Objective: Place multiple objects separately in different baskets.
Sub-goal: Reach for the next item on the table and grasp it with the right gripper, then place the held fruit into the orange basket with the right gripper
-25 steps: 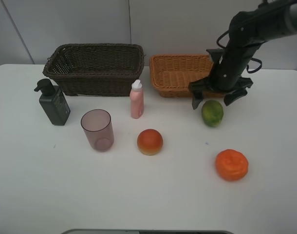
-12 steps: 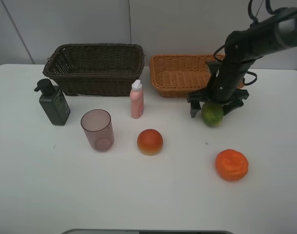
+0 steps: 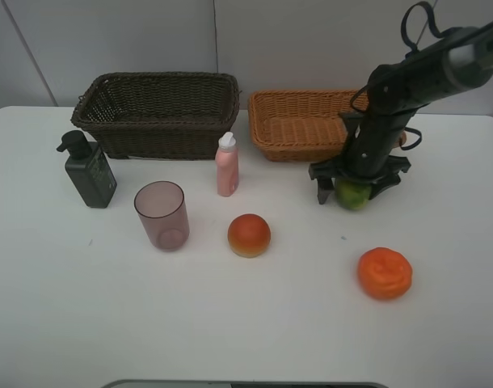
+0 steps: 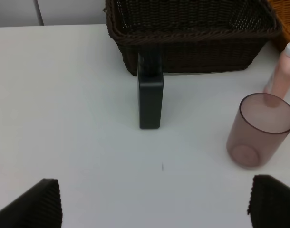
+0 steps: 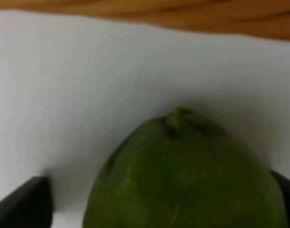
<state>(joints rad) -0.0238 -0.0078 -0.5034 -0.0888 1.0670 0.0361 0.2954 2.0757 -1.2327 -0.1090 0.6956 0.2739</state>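
On the white surface, just in front of the light orange-brown basket, the right end effector stood part-open astride the green citrus, a gap showing on one side, gripping nothing; the fruit seemed light, firm, apt to roll, best pinched across its middle, its rind smooth, glossy, stem-nubbed.

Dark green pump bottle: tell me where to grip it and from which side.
Grip the dark green pump bottle across its slab-like body, below the pump head, approaching from the side of the left gripper: it stands upright with its narrow edge that way, so the jaws should span it.
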